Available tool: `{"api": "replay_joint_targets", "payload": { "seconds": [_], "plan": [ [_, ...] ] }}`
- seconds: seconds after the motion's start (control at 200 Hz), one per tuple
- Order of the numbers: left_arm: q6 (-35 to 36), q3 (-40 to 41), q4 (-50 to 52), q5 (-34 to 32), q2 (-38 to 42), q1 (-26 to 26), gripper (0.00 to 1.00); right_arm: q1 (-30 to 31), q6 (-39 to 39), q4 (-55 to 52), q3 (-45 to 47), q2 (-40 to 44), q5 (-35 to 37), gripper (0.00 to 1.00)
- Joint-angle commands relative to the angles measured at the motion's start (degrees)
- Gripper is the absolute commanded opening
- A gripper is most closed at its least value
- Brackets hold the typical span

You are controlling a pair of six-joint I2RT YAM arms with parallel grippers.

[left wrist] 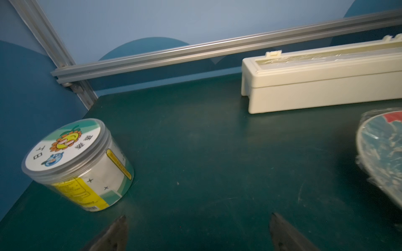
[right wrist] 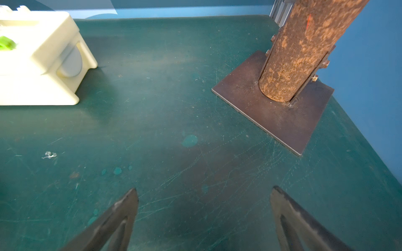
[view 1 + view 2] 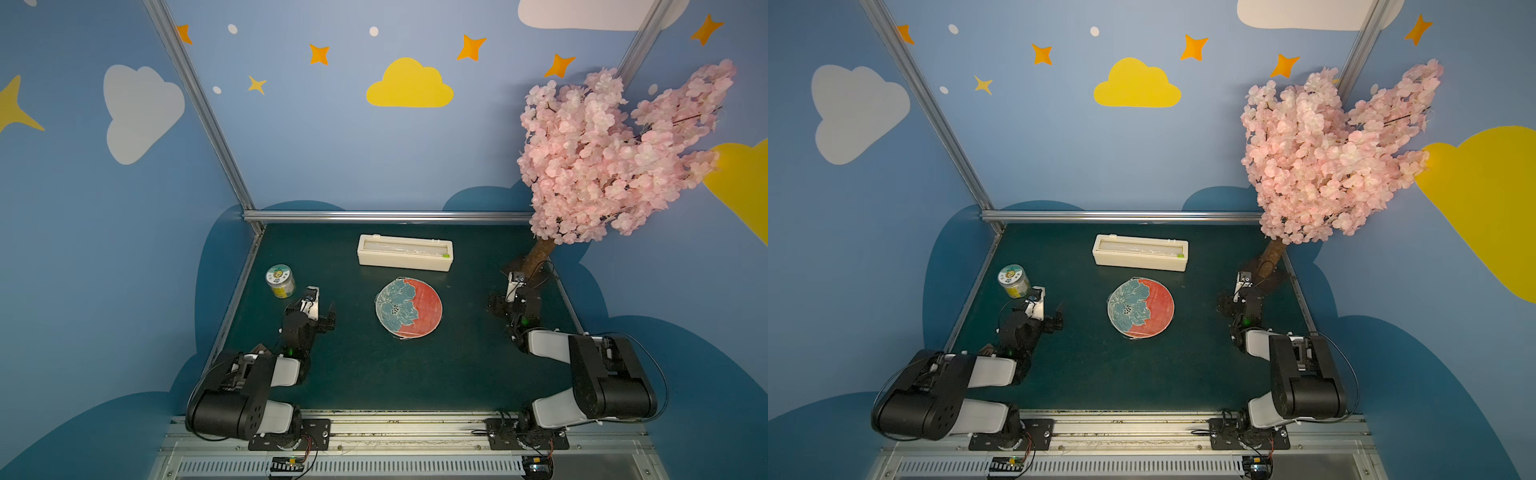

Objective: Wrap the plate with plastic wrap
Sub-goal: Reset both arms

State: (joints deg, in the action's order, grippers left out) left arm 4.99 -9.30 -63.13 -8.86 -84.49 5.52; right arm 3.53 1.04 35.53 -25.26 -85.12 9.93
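Left fingers [image 1: 115, 234]: spread wide, nothing between them, bare desk [image 3: 374, 374] under the gap. No contact with anything. In the left wrist view the plate [image 1: 382, 156] shows at the picture's edge, off to one side of the fingers and well apart from them. A glossy, wrinkled layer of plastic wrap [image 1: 362, 162] lies over its rim there.

Right fingers [image 2: 121, 215]: likewise spread, gap empty, scratched desk below. The plate does not show in the right wrist view.

Both top views, clock face with 12 toward the back wall: the plate [image 3: 409, 307] lies flat near the middle of the desk, teal flower half toward 9, coral half toward 3. It sits between the two sets of fingers, at about 3 o'clock from the left ones and about 9 o'clock from the right ones, well apart from both. Faint film edges stick out past the rim at 6 and 12 o'clock.

Dispenser box [image 3: 405, 253]: at 12 o'clock from the plate, near it but not touching, long side across the desk. The green slider [image 3: 445, 256] is at its 3 o'clock end.

Jar [image 3: 280, 281]: upright, near the left fingers at about 10 o'clock, by the desk's 9 o'clock edge.

Trunk [image 2: 300, 47] on a square base plate [image 2: 276, 113]: about 1 o'clock from the right fingers, near but apart. Pink blossom [image 3: 615, 153] overhangs that far corner.
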Motion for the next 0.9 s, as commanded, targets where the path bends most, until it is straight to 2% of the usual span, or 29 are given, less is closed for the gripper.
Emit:
{"api": "replay_joint_targets", "payload": {
  "seconds": [0.0, 0.22, 0.295, 0.891],
  "plan": [
    [-2.1, 0.1, -16.8, -0.7, -9.3, -1.2, 1.0, 0.1, -0.3, -0.6, -1.0, 1.2, -0.4, 0.95],
    [-2.6, -8.6, 1.6, -2.8, -6.6, -1.6, 1.0, 0.1, -0.3, -0.6, -1.0, 1.2, -0.4, 0.95],
    [-4.2, -10.4, 7.2, -1.2, -5.4, -2.9, 1.0, 0.1, -0.3, -0.6, -1.0, 1.2, -0.3, 0.95],
    [-4.6, -11.1, 7.6, -0.7, -6.0, -3.4, 1.0, 0.0, -0.3, -0.6, -0.9, 1.1, -0.4, 0.95]
  ]
}}
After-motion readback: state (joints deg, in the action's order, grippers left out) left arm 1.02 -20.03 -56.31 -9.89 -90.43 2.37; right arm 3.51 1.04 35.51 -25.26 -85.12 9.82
